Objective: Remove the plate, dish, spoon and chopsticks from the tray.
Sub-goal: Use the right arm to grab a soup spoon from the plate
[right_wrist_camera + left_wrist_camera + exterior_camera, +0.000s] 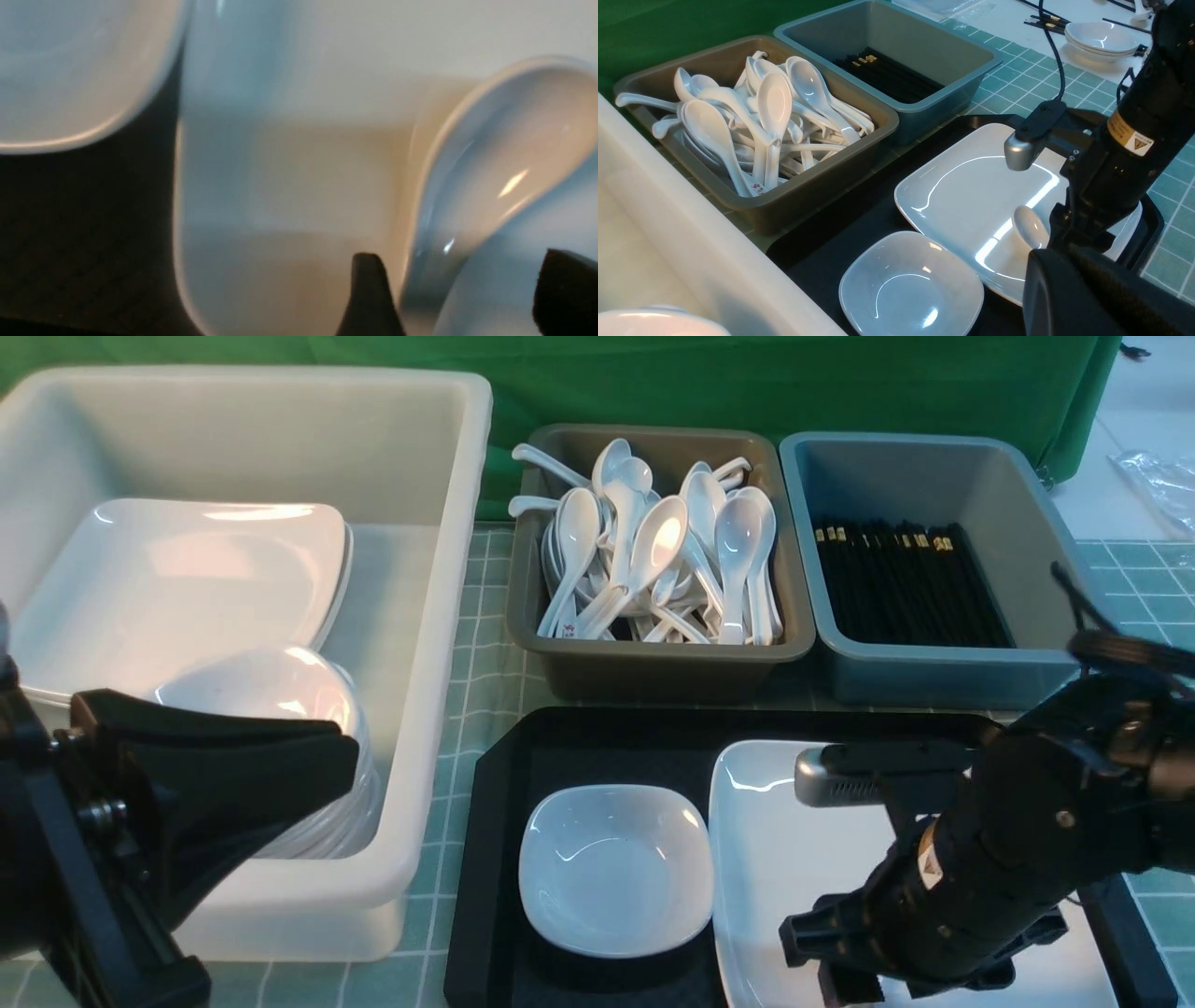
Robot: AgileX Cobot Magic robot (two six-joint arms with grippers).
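The black tray (579, 747) holds the small deep dish (611, 868) on its left and the large plate (766, 840) on its right. The spoon (1029, 227) lies on the plate, and my right arm hides it in the front view. My right gripper (896, 971) is down over the plate and open. In the right wrist view its fingers stand either side of the spoon's (504, 186) neck, gripper (460, 298) not closed on it. My left gripper (345, 756) hangs shut and empty over the white bin. No chopsticks show on the tray.
A big white bin (420, 616) at the left holds stacked plates and dishes. A brown bin (653, 672) behind the tray holds several spoons. A blue-grey bin (934, 677) beside it holds black chopsticks. More bowls (1101, 37) sit far off to the right.
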